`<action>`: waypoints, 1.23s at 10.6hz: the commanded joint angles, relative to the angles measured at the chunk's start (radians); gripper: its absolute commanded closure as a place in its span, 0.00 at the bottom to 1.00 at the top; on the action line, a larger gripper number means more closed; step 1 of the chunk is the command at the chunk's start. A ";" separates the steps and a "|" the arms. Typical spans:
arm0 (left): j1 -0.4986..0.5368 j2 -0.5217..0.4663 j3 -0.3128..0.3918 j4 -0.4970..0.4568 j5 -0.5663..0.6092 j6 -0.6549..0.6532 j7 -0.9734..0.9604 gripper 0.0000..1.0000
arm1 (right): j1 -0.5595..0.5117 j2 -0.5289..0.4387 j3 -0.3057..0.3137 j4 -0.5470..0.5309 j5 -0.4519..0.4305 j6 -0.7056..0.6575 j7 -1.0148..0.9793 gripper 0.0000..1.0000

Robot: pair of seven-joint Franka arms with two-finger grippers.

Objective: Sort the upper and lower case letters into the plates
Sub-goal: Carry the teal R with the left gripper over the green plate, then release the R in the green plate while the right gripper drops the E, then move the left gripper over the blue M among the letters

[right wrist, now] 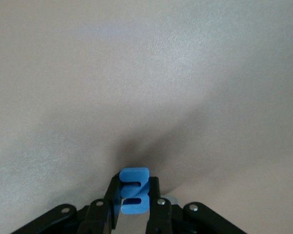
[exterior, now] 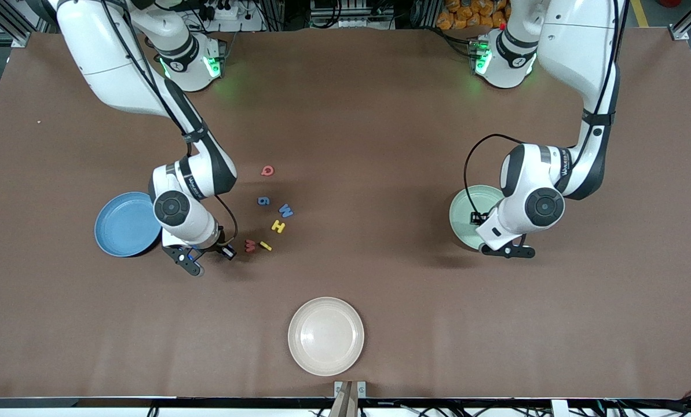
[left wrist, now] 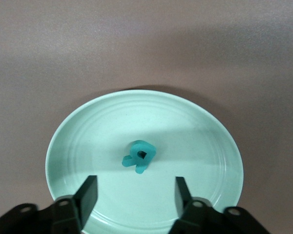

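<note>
Right gripper [right wrist: 134, 202] clenched on my blue letter [right wrist: 134, 190] beside blue plate [exterior: 126, 225]; left gripper [left wrist: 134, 195] released over mint plate [left wrist: 88, 141], teal letter [left wrist: 138, 156] inside.

Toy letters on the table: red Q [exterior: 267, 170], blue W [exterior: 285, 211], yellow H [exterior: 278, 226].

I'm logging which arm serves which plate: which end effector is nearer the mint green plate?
Left. The left end effector is open over the mint green plate; the right end effector, holding a blue letter, is beside the blue plate.
</note>
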 commanded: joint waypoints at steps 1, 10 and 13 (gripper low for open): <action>-0.021 -0.058 -0.005 0.034 -0.008 -0.052 -0.084 0.00 | -0.046 -0.043 -0.002 -0.014 -0.049 -0.020 -0.016 1.00; -0.234 0.121 -0.117 0.453 0.004 -0.097 -0.308 0.00 | -0.353 -0.210 -0.001 -0.011 -0.049 -0.416 -0.404 1.00; -0.346 0.207 -0.116 0.476 0.005 0.103 -0.301 0.00 | -0.359 -0.210 0.001 -0.006 -0.040 -0.428 -0.403 0.60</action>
